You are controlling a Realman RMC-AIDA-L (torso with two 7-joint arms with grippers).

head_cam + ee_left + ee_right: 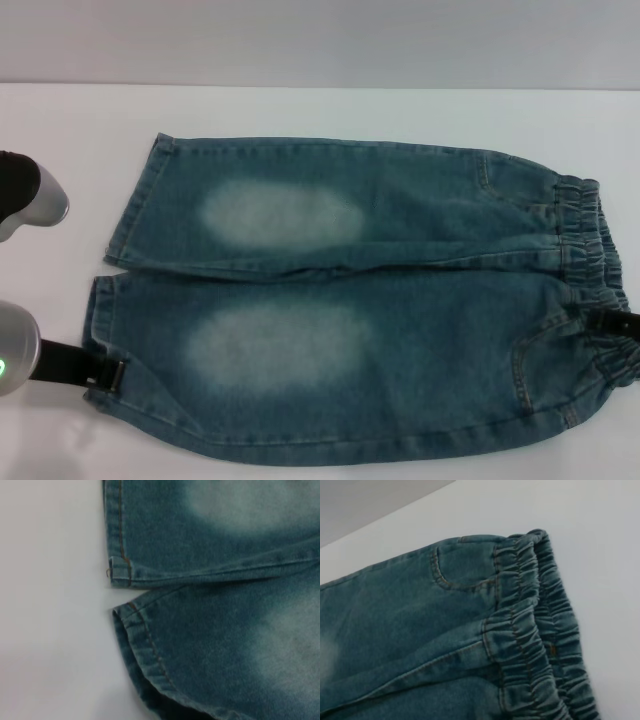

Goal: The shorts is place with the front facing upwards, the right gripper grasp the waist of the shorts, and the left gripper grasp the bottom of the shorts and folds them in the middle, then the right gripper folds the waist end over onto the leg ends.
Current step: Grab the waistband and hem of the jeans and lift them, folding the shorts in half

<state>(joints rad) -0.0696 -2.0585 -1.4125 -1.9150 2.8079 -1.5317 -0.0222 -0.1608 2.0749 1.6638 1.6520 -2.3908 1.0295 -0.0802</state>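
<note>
The shorts [380, 300] lie flat and front up on the white table, blue denim with pale oval patches on both legs. The leg ends point left; the bottom of the shorts [100, 330] shows its stitched hems [125, 625] close up in the left wrist view. The waist of the shorts [590, 270] is the puckered band [530, 630] at the right. My left gripper [105, 375] lies on the near leg's hem at its front corner. My right gripper [618, 324] sits on the near part of the waistband at the picture's right edge.
A silver and black piece of robot arm [30, 192] hangs at the left edge, beside the far leg's hem. The white table [320, 110] ends at a grey wall behind the shorts. The shorts' front side lies close to the table's near edge.
</note>
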